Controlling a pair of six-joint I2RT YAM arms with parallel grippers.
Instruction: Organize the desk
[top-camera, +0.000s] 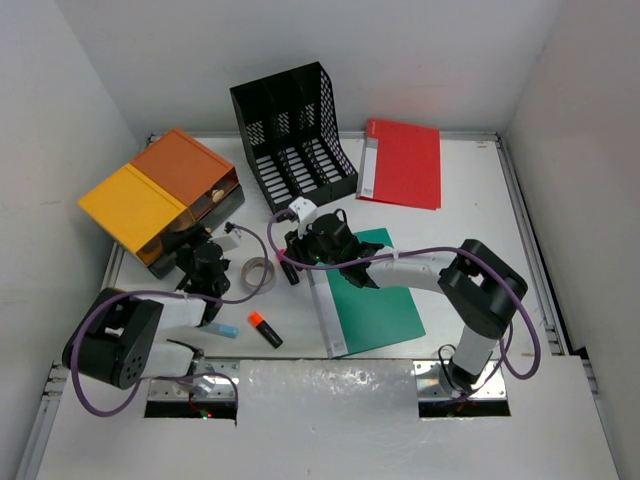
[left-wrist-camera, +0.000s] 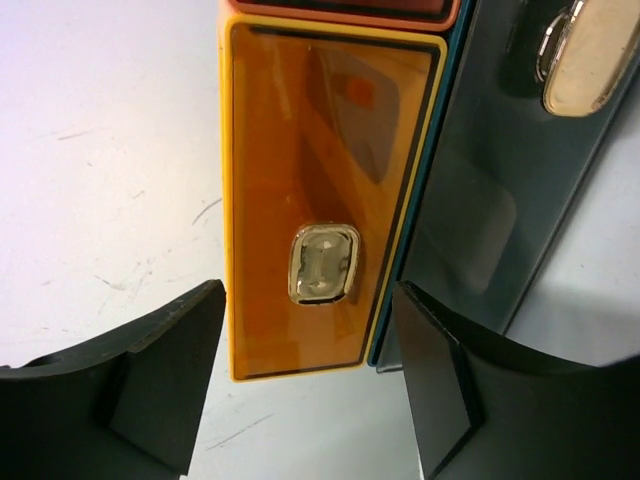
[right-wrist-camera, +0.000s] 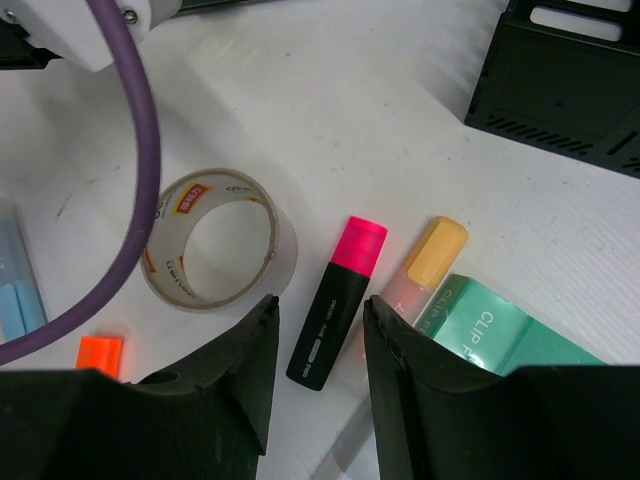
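The white desk (top-camera: 470, 240) carries loose stationery. In the right wrist view a pink-capped black highlighter (right-wrist-camera: 338, 302) lies flat between the fingers of my right gripper (right-wrist-camera: 320, 305); the jaws stand open with a gap on each side of it. A yellow-capped highlighter (right-wrist-camera: 432, 258) lies just to its right, against a green clip folder (right-wrist-camera: 490, 330). My left gripper (left-wrist-camera: 310, 400) is open in front of the orange drawer front (left-wrist-camera: 320, 180) of the drawer box (top-camera: 155, 195), holding nothing. From above, the right gripper (top-camera: 292, 262) hangs at the folder's (top-camera: 375, 295) left corner.
A tape roll (top-camera: 262, 272) lies between the two grippers. An orange highlighter (top-camera: 265, 329) and a pale blue item (top-camera: 222, 329) lie nearer the front. The black mesh file rack (top-camera: 295, 135) stands at the back, with a red folder (top-camera: 405, 162) to its right.
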